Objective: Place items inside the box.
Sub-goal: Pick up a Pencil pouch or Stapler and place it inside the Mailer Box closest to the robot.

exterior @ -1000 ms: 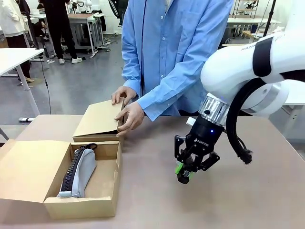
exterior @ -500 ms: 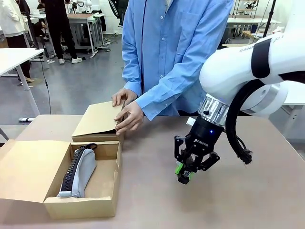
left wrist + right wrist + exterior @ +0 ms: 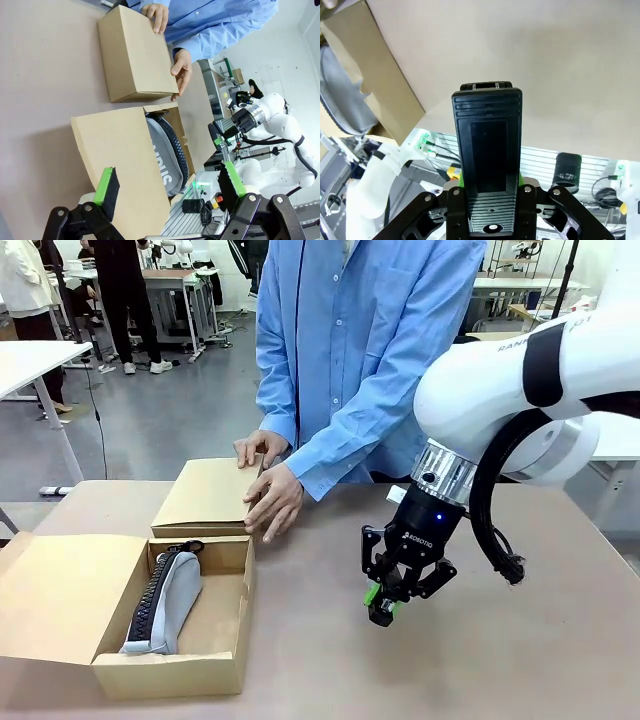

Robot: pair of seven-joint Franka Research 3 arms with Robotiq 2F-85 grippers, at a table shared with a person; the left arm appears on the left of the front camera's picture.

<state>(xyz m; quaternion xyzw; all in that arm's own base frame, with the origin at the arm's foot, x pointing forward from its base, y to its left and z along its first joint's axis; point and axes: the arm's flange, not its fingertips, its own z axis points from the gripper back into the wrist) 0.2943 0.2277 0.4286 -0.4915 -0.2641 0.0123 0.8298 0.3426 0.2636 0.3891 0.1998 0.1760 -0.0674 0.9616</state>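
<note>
An open cardboard box (image 3: 170, 676) stands at the table's front left, its flap (image 3: 125, 160) spread outward. Inside it lies the grey zip pouch (image 3: 172, 602), its lettering partly readable in the left wrist view (image 3: 167, 157). My right gripper (image 3: 385, 600) hangs just above the table right of the box, shut on a small black stapler (image 3: 381, 618). That stapler (image 3: 487, 145) stands between the fingers in the right wrist view. My left gripper (image 3: 169, 185) is open above the box flap. The navy pouch, the other stapler and the utility knife are out of view.
A person in a blue shirt stands at the far side with both hands (image 3: 272, 498) on a second, closed cardboard box (image 3: 205, 495) just behind the open one. Bare table (image 3: 520, 660) spreads to the right and front.
The person has pressed the second box's slightly raised lid shut. My right gripper with the stapler has shifted slightly left.
</note>
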